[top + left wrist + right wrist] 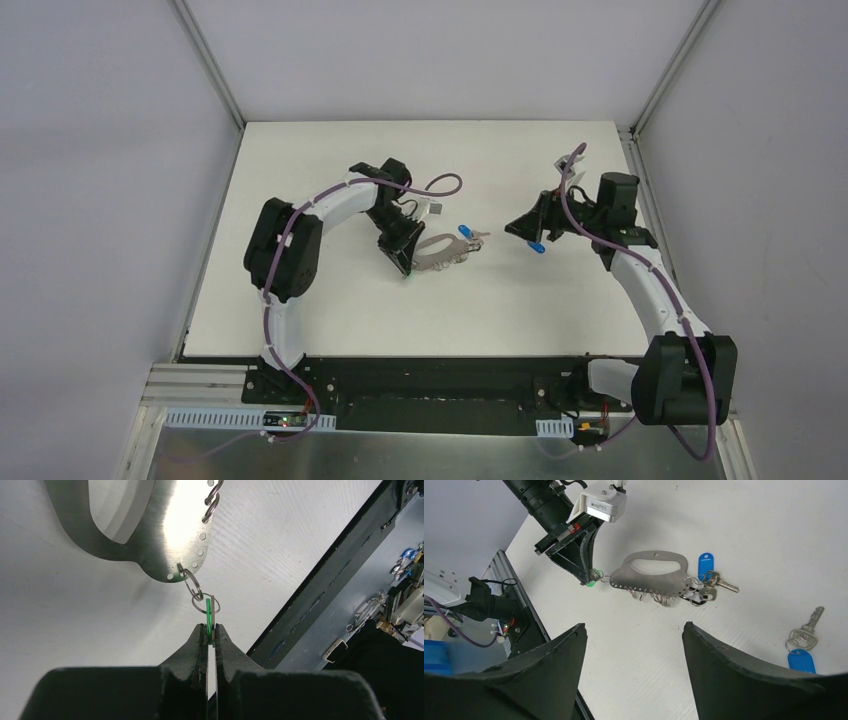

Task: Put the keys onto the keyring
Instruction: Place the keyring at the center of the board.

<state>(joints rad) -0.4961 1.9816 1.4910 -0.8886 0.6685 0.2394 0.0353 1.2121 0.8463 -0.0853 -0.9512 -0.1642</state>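
Brushed metal keyring [150,545], glossy blue plastic tag [705,562], matt white table [330,290]

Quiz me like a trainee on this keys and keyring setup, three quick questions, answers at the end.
1. True or false: the right hand stands open, holding nothing.
2. Which thing, ringed to the metal keyring, does the left hand pinch? A) green-headed key B) black tag C) cable
3. Fill in: the loose key lying on the table by the right hand has a ____ tag.
Key: 1 true; 2 A; 3 blue.
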